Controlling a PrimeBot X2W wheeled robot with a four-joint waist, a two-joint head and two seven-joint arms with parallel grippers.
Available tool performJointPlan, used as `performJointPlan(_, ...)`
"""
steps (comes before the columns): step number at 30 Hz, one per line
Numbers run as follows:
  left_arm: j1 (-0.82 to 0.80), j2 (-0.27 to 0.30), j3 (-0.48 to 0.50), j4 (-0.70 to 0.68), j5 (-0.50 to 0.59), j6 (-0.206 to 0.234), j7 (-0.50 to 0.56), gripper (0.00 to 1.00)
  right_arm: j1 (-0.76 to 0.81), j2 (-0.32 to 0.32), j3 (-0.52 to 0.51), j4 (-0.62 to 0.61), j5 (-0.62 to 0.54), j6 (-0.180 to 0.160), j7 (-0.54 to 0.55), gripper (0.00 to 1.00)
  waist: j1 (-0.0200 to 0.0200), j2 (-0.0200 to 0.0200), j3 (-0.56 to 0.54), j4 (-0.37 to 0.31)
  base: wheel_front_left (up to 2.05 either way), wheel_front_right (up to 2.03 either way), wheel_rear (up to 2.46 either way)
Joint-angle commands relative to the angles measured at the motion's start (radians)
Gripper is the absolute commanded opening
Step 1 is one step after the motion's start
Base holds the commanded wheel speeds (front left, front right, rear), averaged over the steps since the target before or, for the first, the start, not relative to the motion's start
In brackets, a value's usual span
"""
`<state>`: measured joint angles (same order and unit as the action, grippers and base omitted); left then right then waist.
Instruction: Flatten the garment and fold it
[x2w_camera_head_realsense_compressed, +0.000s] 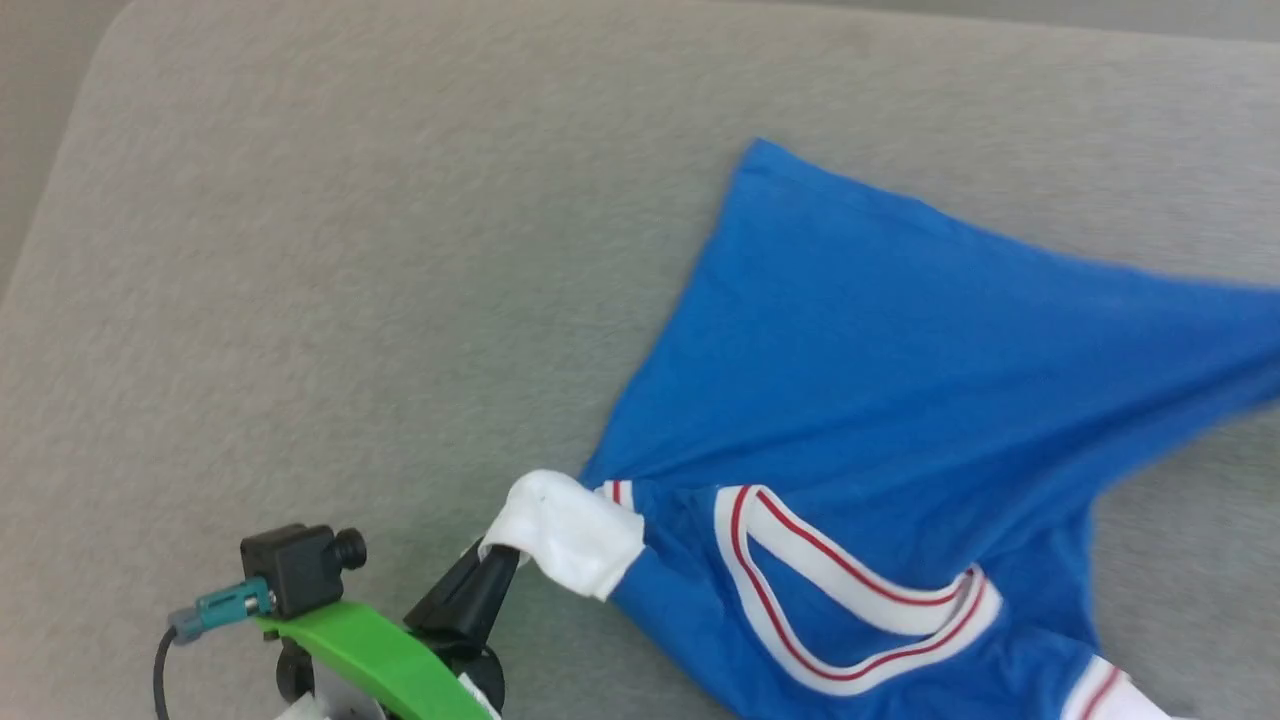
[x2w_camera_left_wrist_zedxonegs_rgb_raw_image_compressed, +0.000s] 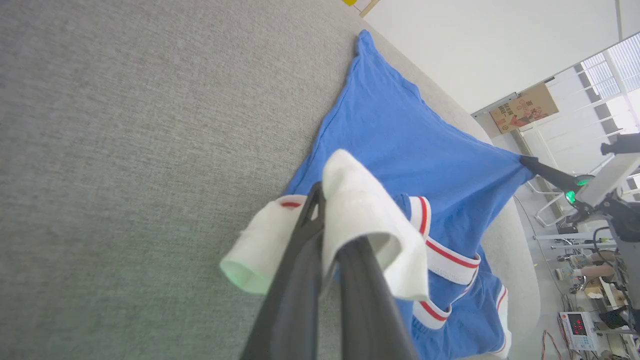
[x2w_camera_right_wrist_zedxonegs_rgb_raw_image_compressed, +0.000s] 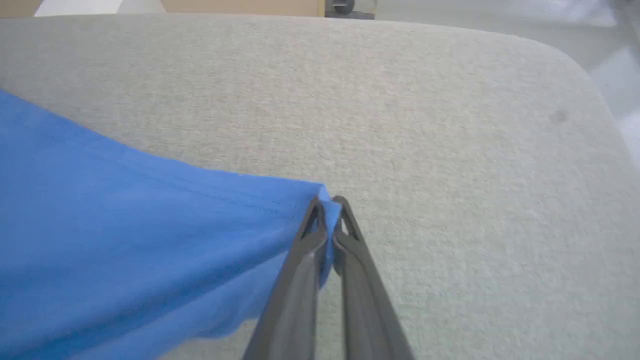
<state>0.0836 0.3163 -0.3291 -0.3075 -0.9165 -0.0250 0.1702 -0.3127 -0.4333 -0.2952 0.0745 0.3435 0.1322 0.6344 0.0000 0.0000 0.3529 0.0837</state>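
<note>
blue jersey tee (x2w_camera_head_realsense_compressed: 900, 350) with red-striped white collar and white sleeves, stretched taut and lopsided across the grey padded surface (x2w_camera_head_realsense_compressed: 350, 250)

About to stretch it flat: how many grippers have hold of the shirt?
2. The left gripper is shut on the white sleeve of the garment; the right gripper is shut on a blue corner of it.

Beyond its white, red-striped collar (x2w_camera_head_realsense_compressed: 850, 590), away from the white short sleeve (x2w_camera_head_realsense_compressed: 570, 530), the royal-blue jersey T-shirt (x2w_camera_head_realsense_compressed: 850, 380) runs blurred off the head view's edge, the second striped white cuff (x2w_camera_head_realsense_compressed: 1100, 692) beside the collar is cut off, and the sleeve's cloth hides the dark fingertips of the left gripper (x2w_camera_head_realsense_compressed: 505, 556).
</note>
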Motion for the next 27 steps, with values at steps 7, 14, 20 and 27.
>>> performJointPlan(7,0.033,0.021,0.008,-0.024,-0.005,0.017,0.004,0.00,0.298,0.175,-0.224,-0.168,0.041,-0.002,-0.015,0.00,0.0000,0.0000,-0.099,-0.130,0.00,0.00,0.00)
performJointPlan(14,0.066,0.036,0.025,-0.051,-0.008,0.035,0.001,0.00,0.545,0.359,-0.306,-0.290,0.079,-0.002,-0.014,0.00,0.0000,0.0000,-0.092,-0.145,0.00,0.00,0.00)
performJointPlan(20,0.081,0.032,0.022,-0.043,-0.019,0.037,0.002,0.00,0.552,0.380,-0.229,-0.223,0.070,-0.002,-0.058,0.00,0.0000,0.0000,-0.105,-0.151,0.00,0.00,0.00)
performJointPlan(27,0.075,0.029,0.006,-0.037,-0.024,0.033,0.012,0.00,0.507,0.383,-0.210,-0.206,0.057,-0.002,-0.076,1.00,0.0000,0.0000,-0.117,-0.155,0.00,0.00,0.00)
